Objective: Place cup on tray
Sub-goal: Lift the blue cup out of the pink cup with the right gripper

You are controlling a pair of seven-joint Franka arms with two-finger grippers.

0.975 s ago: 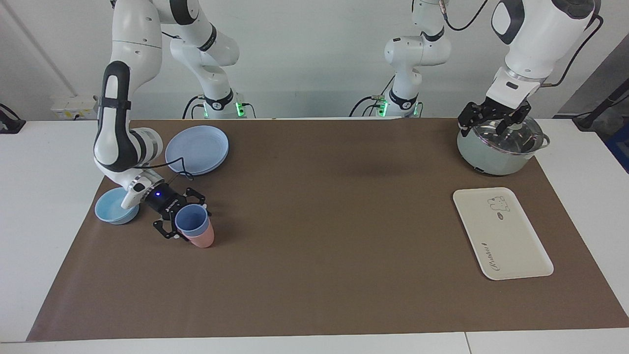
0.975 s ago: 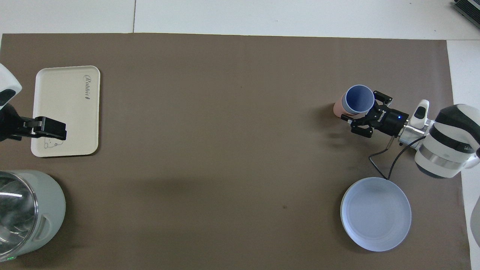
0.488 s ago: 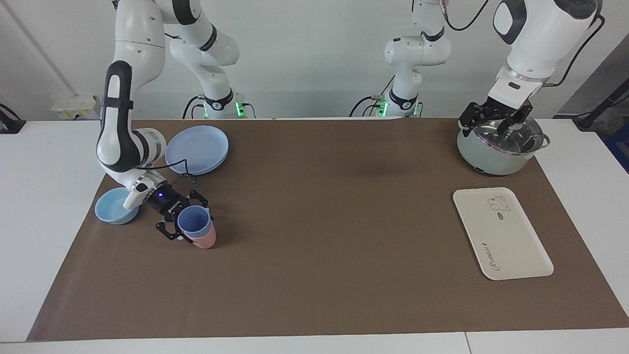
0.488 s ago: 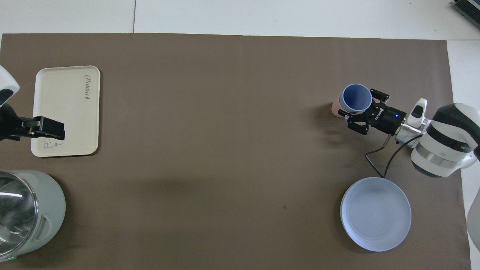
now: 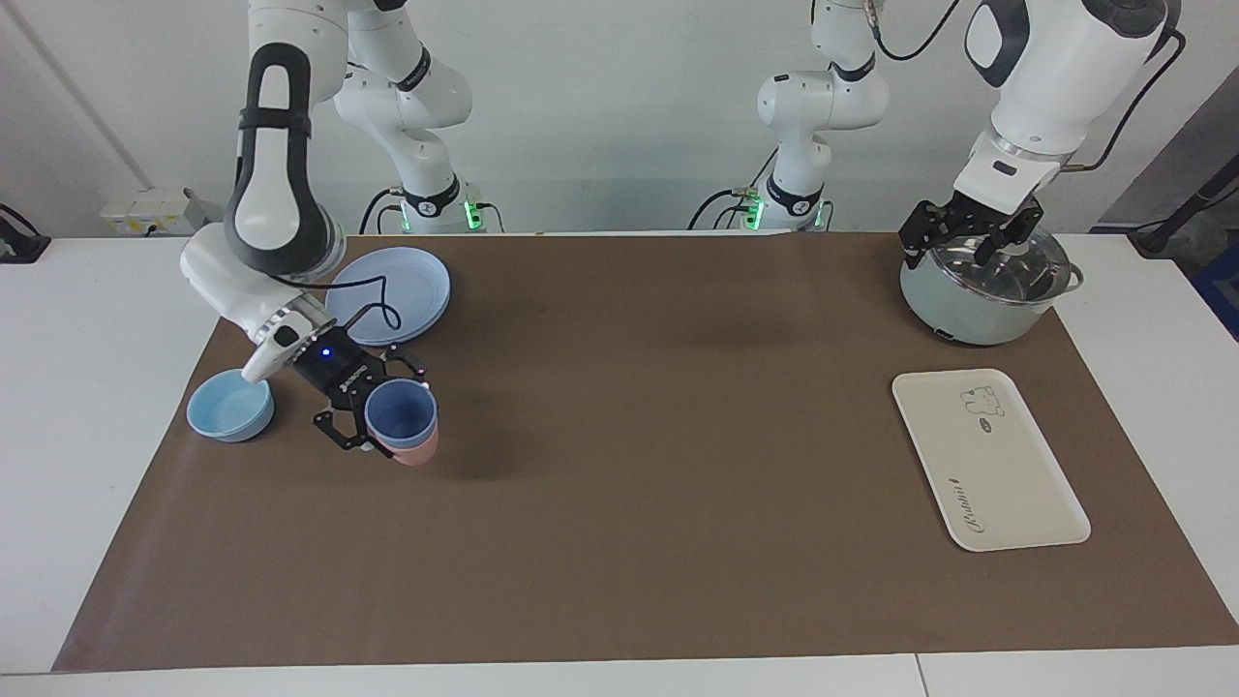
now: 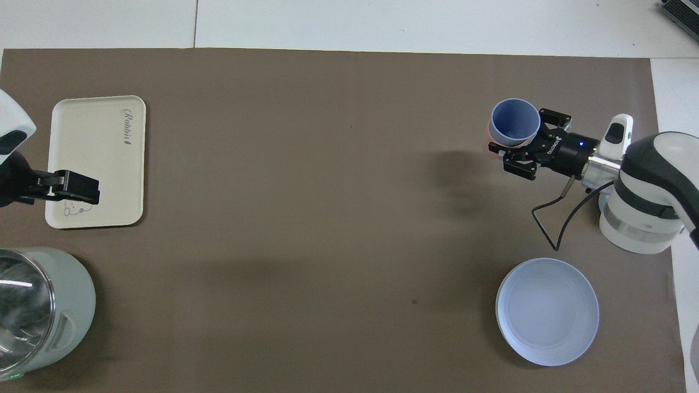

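The cup (image 5: 400, 410), nested in a pink cup (image 5: 418, 450), is sitting clamped between the right gripper (image 5: 373, 414) fingers, tilted above the mat. The left gripper (image 5: 968, 232) is hanging wide near the pot (image 5: 978, 300) and the tray (image 5: 987, 460).

Two glossy white robot arms with rounded, tube-like segments. Black bands ring the joints, and long black oval panels run along some upper segments. Each base has a black collar and a green glowing light, with black cables trailing from it. A thin black cable loops loosely off the right arm's wrist. The right claw (image 5: 376, 426) is a black skeletal linkage of small bars, with white lettering on its body and a tiny blue light. The left claw (image 5: 968, 235) is the same black linkage on a white, blocky wrist piece.
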